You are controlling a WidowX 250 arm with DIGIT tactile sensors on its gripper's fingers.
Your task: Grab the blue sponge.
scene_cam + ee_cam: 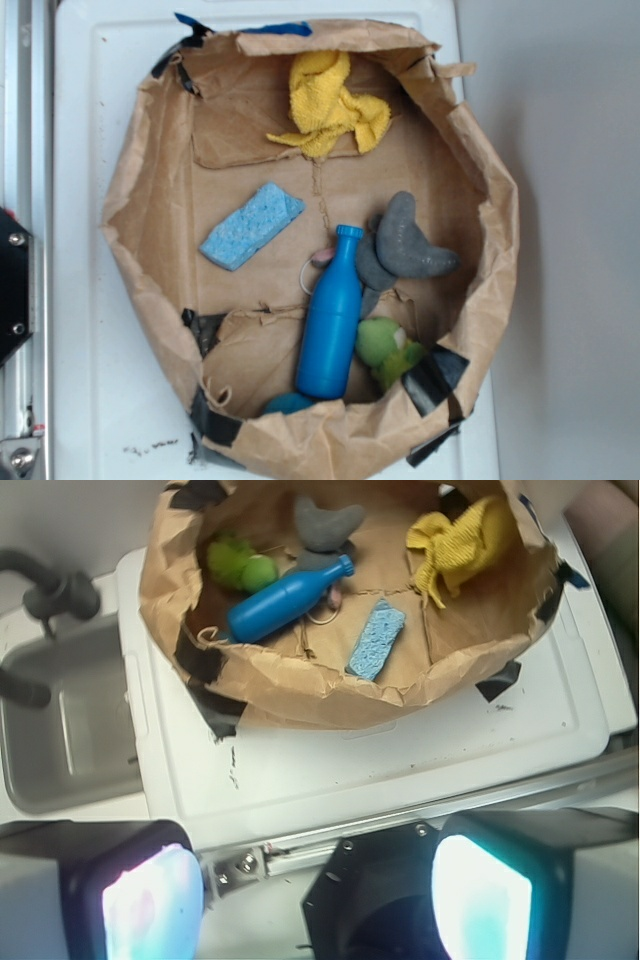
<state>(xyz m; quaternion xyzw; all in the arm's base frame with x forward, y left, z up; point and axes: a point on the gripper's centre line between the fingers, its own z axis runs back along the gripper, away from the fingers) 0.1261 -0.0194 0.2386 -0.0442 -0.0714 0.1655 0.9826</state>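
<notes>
Seen from the wrist camera, the gripper (305, 905) fills the bottom edge of the view. Its two pale, glowing fingers (150, 905) stand wide apart with nothing between them, so the jaws are fully open and empty. Behind them a black mount and a metal rail cross the frame. The gripper is held back from the work, well short of any object.

Beyond the rail lies a white tray-like surface (400, 750), with a grey sink (70, 730) off to one side. On the white surface sits a brown paper bag (300, 695), its sides rolled down into a shallow bowl and patched with black tape.

Inside the bag, nearest the gripper, lies the blue sponge (376, 639): a flat, light blue, speckled block, resting alone on the paper floor with clear space on all sides. Just past it lies a glossy darker blue bottle (285, 600) on its side, near but not touching. Farther in are a green soft toy (240, 565), a grey soft shape (325, 525), and a crumpled yellow cloth (455, 540) at the far side.

The sponge is probably very light, soft and springy, with a rough surface that should not slip. The surest hold seems to be across its narrow width at mid-length, coming straight down and pinching the two long edges; it would likely compress a little.
</notes>
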